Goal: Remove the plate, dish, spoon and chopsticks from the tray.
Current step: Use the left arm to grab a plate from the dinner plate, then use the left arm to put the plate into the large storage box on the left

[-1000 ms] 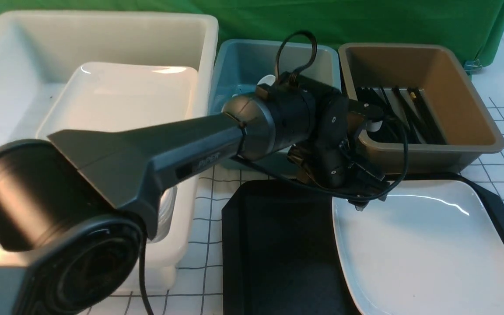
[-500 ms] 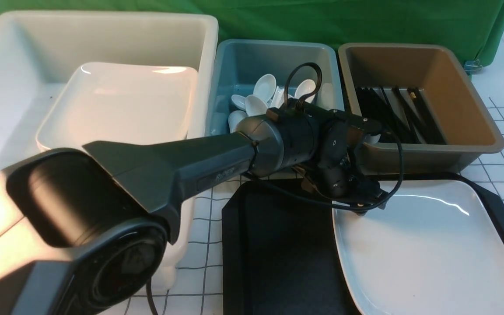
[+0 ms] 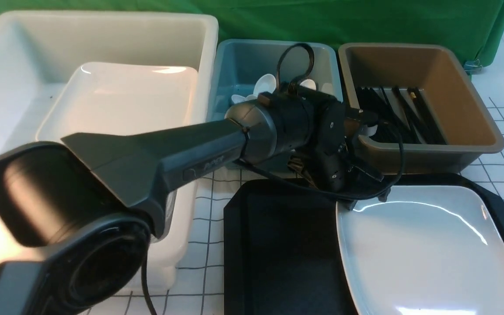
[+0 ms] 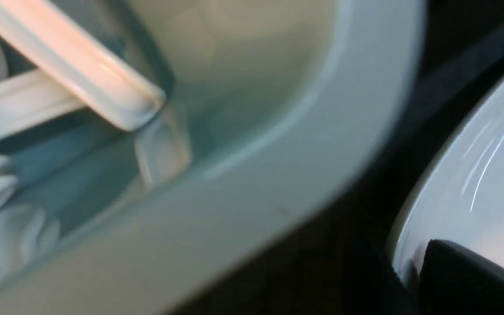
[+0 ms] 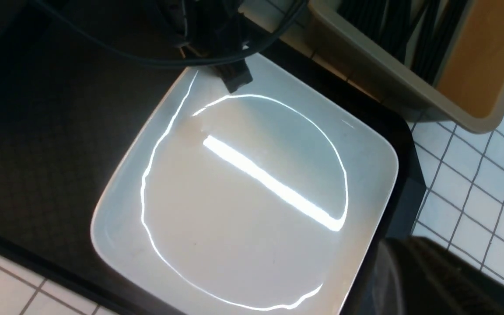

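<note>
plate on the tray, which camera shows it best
The right wrist view: it looks down on the plate, showing nearly all of it on the tray. The front view cuts off its near edge, and the left end effector covers a far corner. The left wrist view catches only a blurred rim.

The plate [image 3: 427,253] looks like smooth, glossy white ceramic and mirrors bright glare. The tray [image 3: 278,245] is matt black plastic with a fine diamond texture. The white tub [image 3: 103,39], teal tub [image 3: 252,61] and brown tub [image 3: 453,87] look like smooth moulded plastic. The backdrop [image 3: 365,17] is green cloth.
</note>
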Available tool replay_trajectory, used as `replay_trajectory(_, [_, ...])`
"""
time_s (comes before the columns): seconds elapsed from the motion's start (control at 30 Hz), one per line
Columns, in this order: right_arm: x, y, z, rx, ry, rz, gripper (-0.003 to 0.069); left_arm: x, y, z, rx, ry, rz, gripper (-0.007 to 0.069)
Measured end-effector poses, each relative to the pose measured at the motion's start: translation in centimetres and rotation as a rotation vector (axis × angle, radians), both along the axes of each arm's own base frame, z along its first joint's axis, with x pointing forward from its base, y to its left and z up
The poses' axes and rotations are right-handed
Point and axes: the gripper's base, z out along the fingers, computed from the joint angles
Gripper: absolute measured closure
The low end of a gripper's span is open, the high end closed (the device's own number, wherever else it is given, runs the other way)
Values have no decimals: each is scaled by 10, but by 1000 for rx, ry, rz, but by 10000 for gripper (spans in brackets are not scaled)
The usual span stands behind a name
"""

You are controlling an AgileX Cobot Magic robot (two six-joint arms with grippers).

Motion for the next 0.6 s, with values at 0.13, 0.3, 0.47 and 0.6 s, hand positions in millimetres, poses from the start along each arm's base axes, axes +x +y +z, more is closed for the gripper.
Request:
replay_trajectory(0.13, [1, 1, 1, 6, -11, 3, 661, -7, 6, 36, -10, -37, -38, 529])
replay_trajectory(0.3, [0, 1, 2, 16, -28, 7, 661, -18, 15, 76, -23, -83, -79, 569])
replay_trajectory(0.47, [-5, -3, 11, 69, -94, 8, 659, -28, 25, 110, -47, -132, -101, 588])
replay_trajectory(0.6, [-12, -7, 20, 118, -158, 13, 659, -35, 32, 135, -63, -187, -120, 594])
